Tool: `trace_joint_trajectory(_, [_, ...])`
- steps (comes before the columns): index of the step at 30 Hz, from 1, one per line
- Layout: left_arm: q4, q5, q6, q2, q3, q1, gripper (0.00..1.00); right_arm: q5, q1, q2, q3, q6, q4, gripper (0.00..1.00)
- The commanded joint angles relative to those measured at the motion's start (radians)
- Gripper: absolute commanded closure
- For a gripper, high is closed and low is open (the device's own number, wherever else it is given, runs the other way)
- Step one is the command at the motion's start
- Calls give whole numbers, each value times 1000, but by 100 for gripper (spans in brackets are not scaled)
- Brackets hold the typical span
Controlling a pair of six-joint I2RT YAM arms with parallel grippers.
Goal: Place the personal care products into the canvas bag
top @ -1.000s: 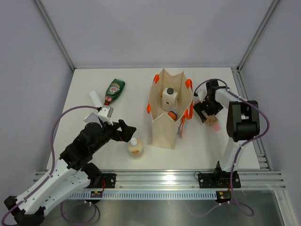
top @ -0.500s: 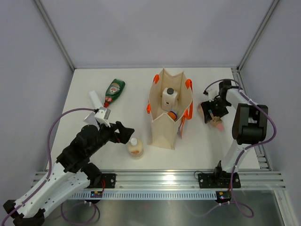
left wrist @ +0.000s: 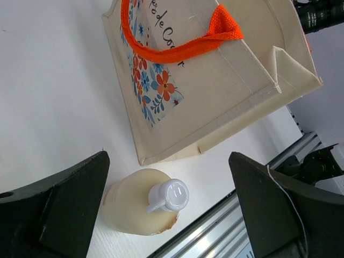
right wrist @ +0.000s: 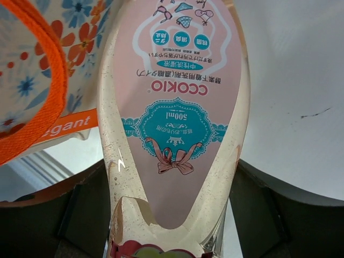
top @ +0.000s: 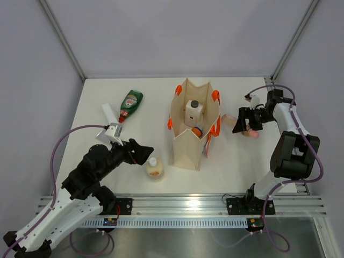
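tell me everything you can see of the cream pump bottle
The cream pump bottle stands upright on the white table, close beside a corner of the canvas bag without touching it. Its rounded body looks like pale cream, slightly translucent plastic, topped by a white pump head with a short spout. The open left hand flanks it; neither finger touches it.
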Motion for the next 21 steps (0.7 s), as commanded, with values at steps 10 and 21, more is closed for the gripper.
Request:
trace_joint_trajectory(10, [56,32,-46,-16,97,3,1,-349,-101,-294,142,41,-117,100])
trace_joint_trajectory(21, [90,32,-46,21,83,3,1,-276,111,-339,500,76,-154,100])
